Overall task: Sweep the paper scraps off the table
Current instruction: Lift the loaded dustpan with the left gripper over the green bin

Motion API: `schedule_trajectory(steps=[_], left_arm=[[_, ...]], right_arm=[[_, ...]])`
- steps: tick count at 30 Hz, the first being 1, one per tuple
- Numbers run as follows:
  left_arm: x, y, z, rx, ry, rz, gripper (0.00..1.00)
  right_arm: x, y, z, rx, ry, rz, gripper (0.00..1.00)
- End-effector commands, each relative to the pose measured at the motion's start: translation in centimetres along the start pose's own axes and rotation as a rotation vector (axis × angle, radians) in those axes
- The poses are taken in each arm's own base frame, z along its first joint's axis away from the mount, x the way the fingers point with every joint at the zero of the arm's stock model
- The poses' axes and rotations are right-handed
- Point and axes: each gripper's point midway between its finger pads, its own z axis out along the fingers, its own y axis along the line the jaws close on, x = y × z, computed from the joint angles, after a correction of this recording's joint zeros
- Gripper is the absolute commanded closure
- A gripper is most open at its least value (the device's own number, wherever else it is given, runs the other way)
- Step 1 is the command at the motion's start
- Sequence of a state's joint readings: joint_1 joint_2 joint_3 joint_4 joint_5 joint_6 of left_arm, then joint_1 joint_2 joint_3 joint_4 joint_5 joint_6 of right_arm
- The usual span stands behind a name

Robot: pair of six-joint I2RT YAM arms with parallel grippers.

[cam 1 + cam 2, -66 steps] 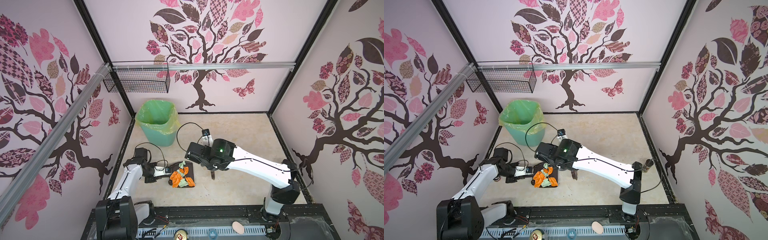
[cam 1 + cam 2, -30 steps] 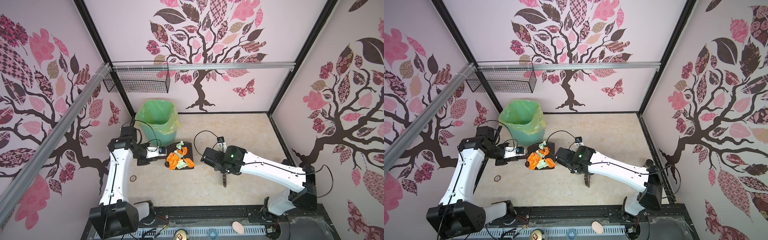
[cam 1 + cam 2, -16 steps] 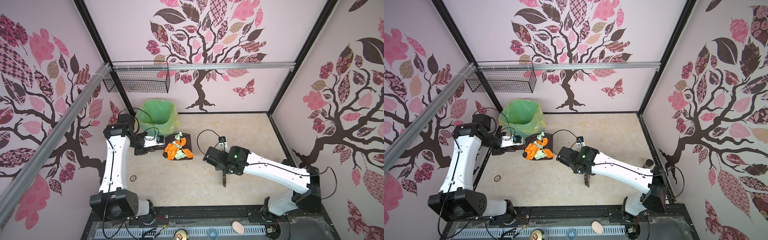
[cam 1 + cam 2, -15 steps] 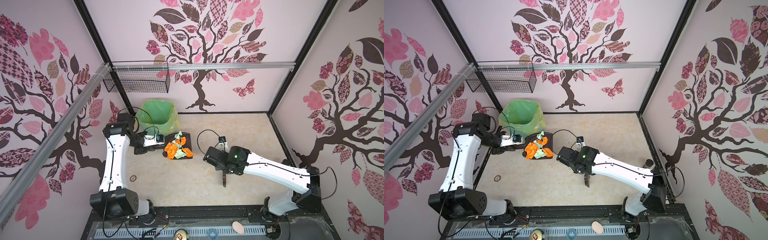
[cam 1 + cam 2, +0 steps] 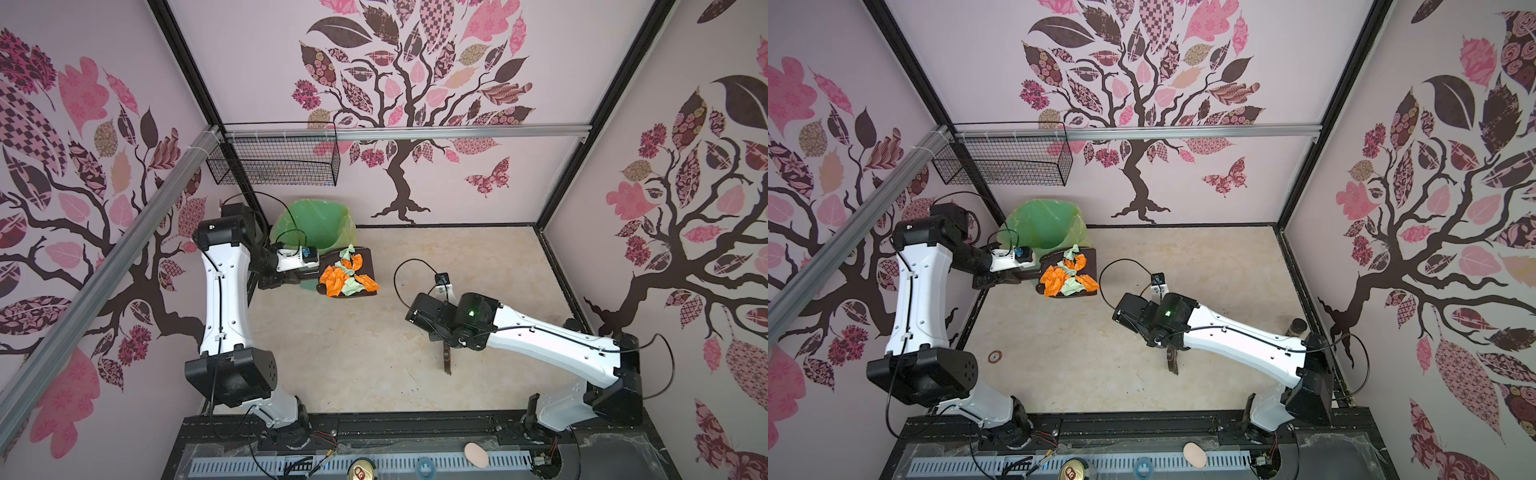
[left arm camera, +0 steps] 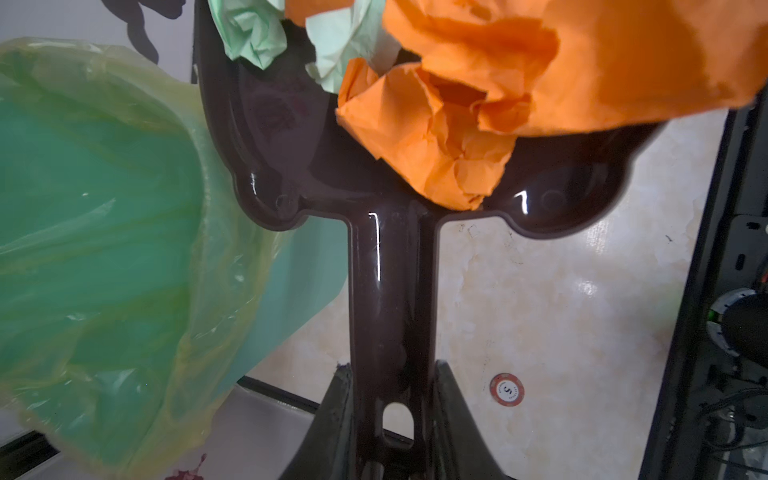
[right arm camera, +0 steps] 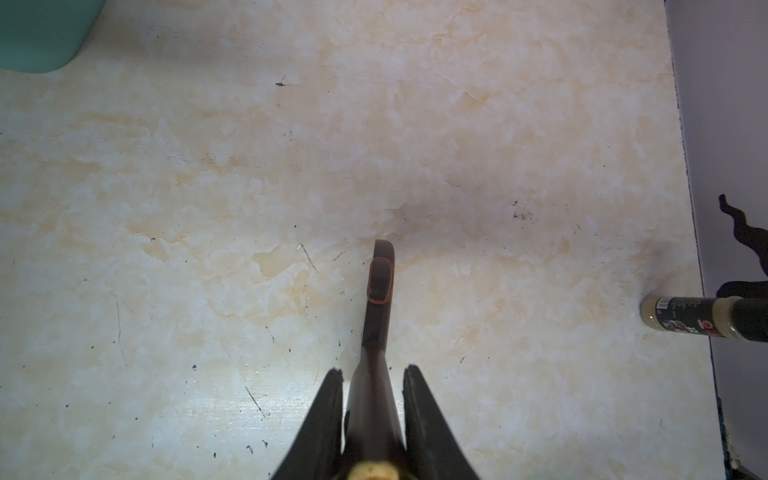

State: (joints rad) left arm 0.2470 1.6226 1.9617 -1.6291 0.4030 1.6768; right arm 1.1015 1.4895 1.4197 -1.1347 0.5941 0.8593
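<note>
The paper scraps (image 5: 347, 279) (image 5: 1069, 279), orange and pale green wads, lie heaped in a dark dustpan (image 5: 369, 262) raised off the table (image 5: 457, 257). My left gripper (image 6: 390, 370) is shut on the dustpan's handle (image 6: 390, 291). In the left wrist view the scraps (image 6: 436, 137) sit at the pan's back, and the pan's side is next to the green-lined bin (image 6: 95, 208). My right gripper (image 7: 372, 372) is shut on a dark brush handle (image 7: 379, 282) over bare table; in both top views the brush (image 5: 446, 361) (image 5: 1172, 360) hangs below that wrist.
The bin (image 5: 320, 220) stands in the back left corner under a wire basket (image 5: 274, 160). A red poker chip (image 5: 994, 356) lies near the left edge. A small jar (image 5: 1296, 327) (image 7: 681, 318) stands by the right wall. A black rail runs along the front.
My left arm has lifted the loaded dustpan up and back towards the bin. My right arm has drawn back to the right with the brush.
</note>
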Motion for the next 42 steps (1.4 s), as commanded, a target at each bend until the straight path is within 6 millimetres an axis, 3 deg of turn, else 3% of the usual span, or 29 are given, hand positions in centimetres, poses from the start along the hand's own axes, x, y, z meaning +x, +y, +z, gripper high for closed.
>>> schedule_trajectory(steps=[1,12,23,28,37,42], left_arm=[[-0.3,-0.6,-1.3,0.033,-0.029,-0.04,0.99],[1.6,3.3,-2.0,-0.013,-0.022,-0.1,0.99],[4.1,7.9,-0.7,-0.065,-0.002,-0.158,0.97],[4.3,8.9,-0.3,-0.078,0.02,-0.158,0.97],[6.2,10.7,-0.1,-0.125,0.042,-0.194,0.97],[8.6,11.2,0.4,-0.128,0.067,-0.233,0.97]], right_arm=[[0.4,-0.6,0.6,0.029,0.019,-0.029,1.0],[0.7,0.1,1.3,0.024,0.037,-0.049,1.0],[2.3,0.8,2.6,0.018,0.085,-0.079,1.0],[3.1,1.3,3.5,0.031,0.12,-0.105,1.0],[2.8,2.0,3.5,0.018,0.12,-0.118,1.0],[3.0,2.1,3.8,0.02,0.131,-0.127,1.0]])
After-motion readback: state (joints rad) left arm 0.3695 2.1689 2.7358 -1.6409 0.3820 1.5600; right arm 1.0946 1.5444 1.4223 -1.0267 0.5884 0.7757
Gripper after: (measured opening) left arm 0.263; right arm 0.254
